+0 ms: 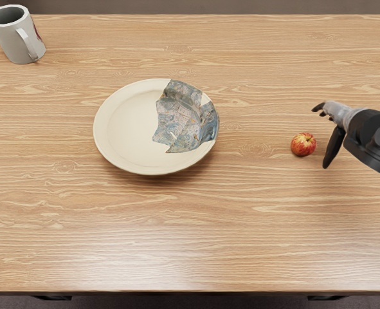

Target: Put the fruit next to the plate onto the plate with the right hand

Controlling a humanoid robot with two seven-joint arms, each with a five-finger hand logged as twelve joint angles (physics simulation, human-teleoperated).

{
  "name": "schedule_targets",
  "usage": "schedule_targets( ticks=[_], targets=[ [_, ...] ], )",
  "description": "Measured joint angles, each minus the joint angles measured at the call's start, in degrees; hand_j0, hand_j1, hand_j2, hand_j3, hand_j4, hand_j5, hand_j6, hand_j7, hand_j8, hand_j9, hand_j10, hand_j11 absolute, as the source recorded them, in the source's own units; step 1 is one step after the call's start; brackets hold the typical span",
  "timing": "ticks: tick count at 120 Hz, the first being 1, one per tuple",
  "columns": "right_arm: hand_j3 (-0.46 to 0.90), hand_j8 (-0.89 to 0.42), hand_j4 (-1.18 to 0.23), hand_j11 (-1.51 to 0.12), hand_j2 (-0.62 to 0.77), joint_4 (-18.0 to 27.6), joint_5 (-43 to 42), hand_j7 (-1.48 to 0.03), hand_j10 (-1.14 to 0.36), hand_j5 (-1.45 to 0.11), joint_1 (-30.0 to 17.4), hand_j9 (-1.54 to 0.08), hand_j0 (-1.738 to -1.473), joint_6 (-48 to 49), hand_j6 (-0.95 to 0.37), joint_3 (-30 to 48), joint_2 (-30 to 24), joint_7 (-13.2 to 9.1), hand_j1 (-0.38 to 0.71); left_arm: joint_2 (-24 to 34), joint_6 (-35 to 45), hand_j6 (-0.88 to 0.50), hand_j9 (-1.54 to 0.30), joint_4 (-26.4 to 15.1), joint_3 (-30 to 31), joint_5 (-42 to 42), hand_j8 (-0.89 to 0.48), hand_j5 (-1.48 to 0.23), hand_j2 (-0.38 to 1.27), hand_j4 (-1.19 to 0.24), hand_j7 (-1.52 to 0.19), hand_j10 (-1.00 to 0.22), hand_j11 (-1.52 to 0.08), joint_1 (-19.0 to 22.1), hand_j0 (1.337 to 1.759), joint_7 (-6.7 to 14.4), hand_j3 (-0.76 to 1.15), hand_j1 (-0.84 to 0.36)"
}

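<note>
A small red apple [303, 144] lies on the wooden table, well to the right of a cream plate [122, 125]. A jagged blue-grey pattern marks the plate's right side, including its rim. My right hand [329, 132] enters from the right edge, just right of the apple and not touching it. Its dark fingers [334, 147] are spread and hold nothing.
A grey mug [15, 33] stands at the far left corner of the table. Bare wood [254, 141] separates the plate from the apple.
</note>
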Motion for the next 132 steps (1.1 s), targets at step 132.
schedule_targets(
  ticks=[132],
  targets=[
    [0.00, -0.24, -0.23, -0.30, -0.05, -1.9, -2.7, -0.30, -0.23, -0.30, -3.5, -0.30, -1.658, -9.2, -0.24, -4.5, 7.4, 0.0, -0.07, 0.0, 0.0, 0.00, 0.00, 0.0, 0.0, 0.0, 0.00, 0.00, 0.00, 0.00, 0.00, 0.00, 0.00, 0.0, 1.658, 0.0, 0.00, 0.35]
  ],
)
